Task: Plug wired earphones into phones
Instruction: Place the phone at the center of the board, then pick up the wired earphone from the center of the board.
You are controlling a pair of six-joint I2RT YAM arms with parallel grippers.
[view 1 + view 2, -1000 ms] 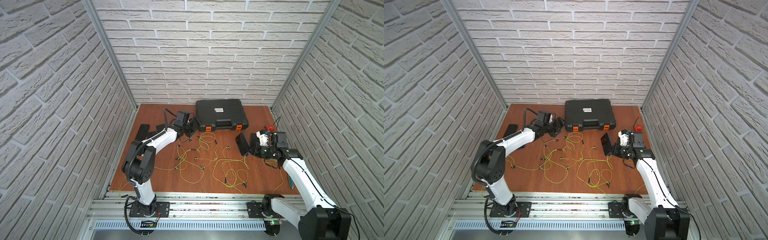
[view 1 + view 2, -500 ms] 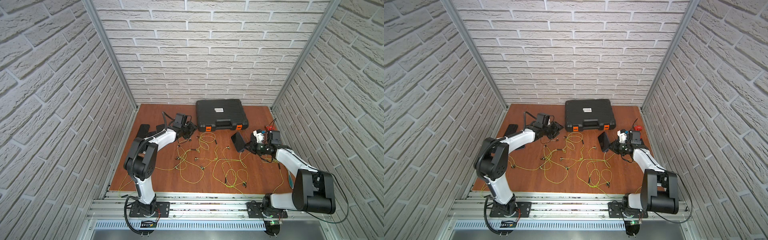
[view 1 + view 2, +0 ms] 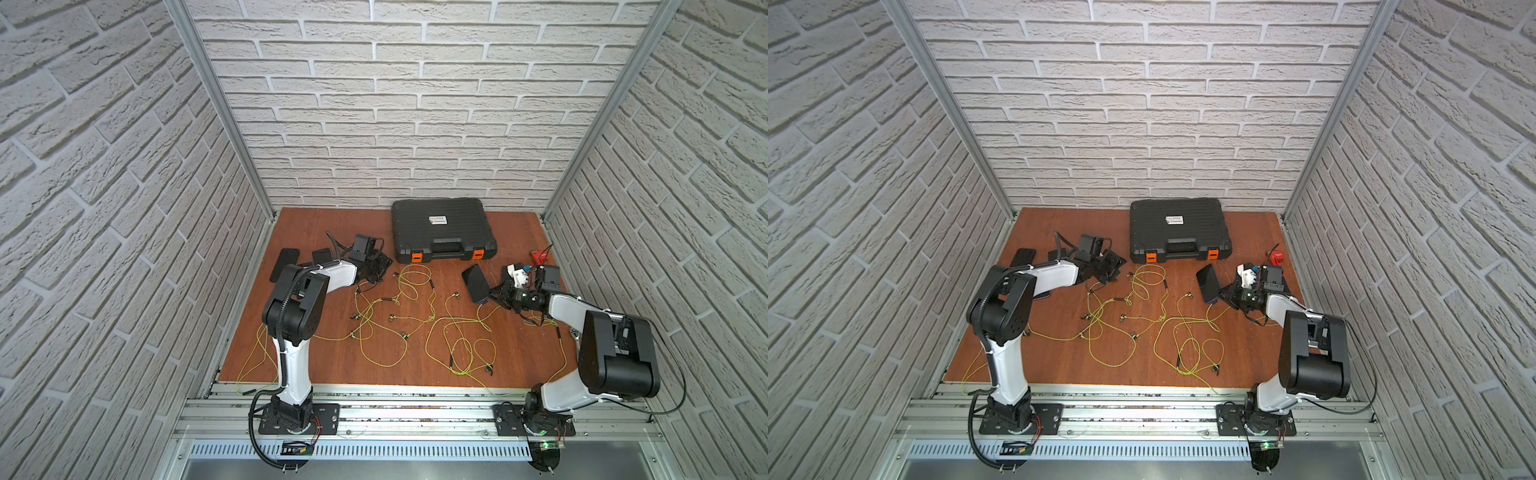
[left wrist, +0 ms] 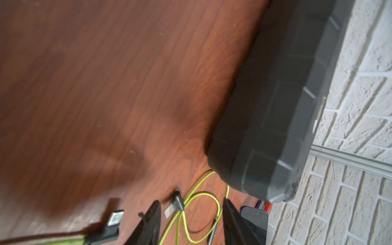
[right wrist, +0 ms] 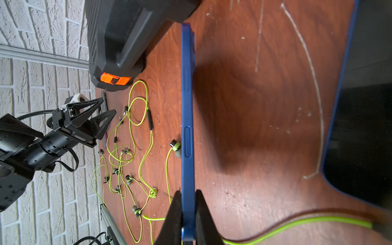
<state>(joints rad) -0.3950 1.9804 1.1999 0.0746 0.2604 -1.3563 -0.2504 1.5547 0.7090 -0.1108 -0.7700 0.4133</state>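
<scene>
The wired earphones (image 5: 150, 119) lie loose in a yellow-green tangle across the middle of the tabletop (image 3: 528, 353), with buds, remotes and plugs scattered among the loops. I cannot make out any plug seated in a phone, so the task looks to be at an early stage.

At about 3 o'clock from the tangle, one blue-edged phone (image 5: 187, 106) is lifted and stands on its long edge. The fingers of the right gripper (image 5: 188, 197) clench it across its thin body near one end. A green cable runs past those fingers, but I cannot tell whether it goes into this phone. A second phone (image 5: 364, 127) lies flat just beside the held one.

At about 10 o'clock from the tangle, the left gripper (image 4: 191, 203) hangs low over the tabletop. Its fingers are apart and grasp nothing. A small dark plug (image 4: 177, 199) with a metal tip and a loop of cable lie between them. Picking up that plug is probably the step in hand.

Further out, at 9 to 10 o'clock along the tabletop edge, two more phones (image 3: 284, 264) (image 3: 322, 254) lie flat with no cable at them. The black case (image 3: 440, 228) sits shut at 12 o'clock.

Left to do, as I judge it: seize a plug, bring it to the held phone's port, then repeat for the others.
</scene>
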